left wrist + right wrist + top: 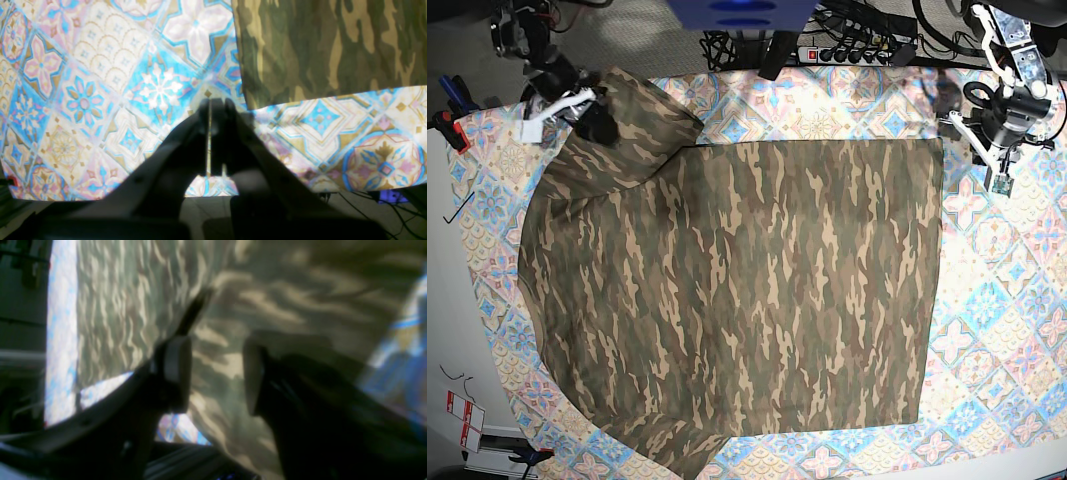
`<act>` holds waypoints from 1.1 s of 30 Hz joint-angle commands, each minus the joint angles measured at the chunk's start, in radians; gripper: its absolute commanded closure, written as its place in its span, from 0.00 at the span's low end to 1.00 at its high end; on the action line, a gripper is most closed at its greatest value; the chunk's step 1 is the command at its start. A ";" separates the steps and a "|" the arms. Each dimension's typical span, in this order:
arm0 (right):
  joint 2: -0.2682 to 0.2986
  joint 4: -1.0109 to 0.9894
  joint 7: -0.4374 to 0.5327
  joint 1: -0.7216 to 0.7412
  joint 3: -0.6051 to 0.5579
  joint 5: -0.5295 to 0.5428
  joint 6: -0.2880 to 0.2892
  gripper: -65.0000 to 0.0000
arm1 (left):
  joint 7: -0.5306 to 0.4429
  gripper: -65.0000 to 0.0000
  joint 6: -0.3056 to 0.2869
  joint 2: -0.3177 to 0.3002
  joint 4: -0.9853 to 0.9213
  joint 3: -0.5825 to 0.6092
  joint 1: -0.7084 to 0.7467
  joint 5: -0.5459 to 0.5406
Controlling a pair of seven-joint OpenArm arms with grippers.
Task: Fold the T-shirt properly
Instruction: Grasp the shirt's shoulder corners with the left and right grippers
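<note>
T-shirt [727,300]: lying mostly spread; folding barely beginning. Right pincer [213,373] part open at upper corner; left pincer [213,108] closed, holding nothing.

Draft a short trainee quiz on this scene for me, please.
1. True or false: the left pincer is shut and empty.
2. What lies under the green, brown and tan camouflage T-shirt? A bare wood; B blue, pink and cream tile-patterned cloth; C grey towel.
3. Fill in: the shirt's bunched corner is at the ___ arm.
Key: 1 true; 2 B; 3 right, by the right pincer.
</note>
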 commanded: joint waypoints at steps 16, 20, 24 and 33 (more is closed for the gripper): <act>0.009 -0.376 0.011 0.079 0.093 0.014 0.129 0.61 | -0.016 1.00 0.002 -0.013 0.012 -0.003 0.001 0.000; 0.006 -0.376 -0.058 0.100 0.038 0.014 0.154 0.61 | -0.014 1.00 0.002 -0.013 0.012 -0.003 0.001 0.002; 0.003 -0.376 -0.073 0.119 -0.042 0.014 0.154 0.61 | -0.014 1.00 0.002 -0.013 0.012 -0.003 0.000 0.002; -0.024 -0.375 -0.073 0.120 -0.125 0.014 0.154 0.62 | -0.020 1.00 0.002 -0.037 -0.054 0.072 -0.010 0.083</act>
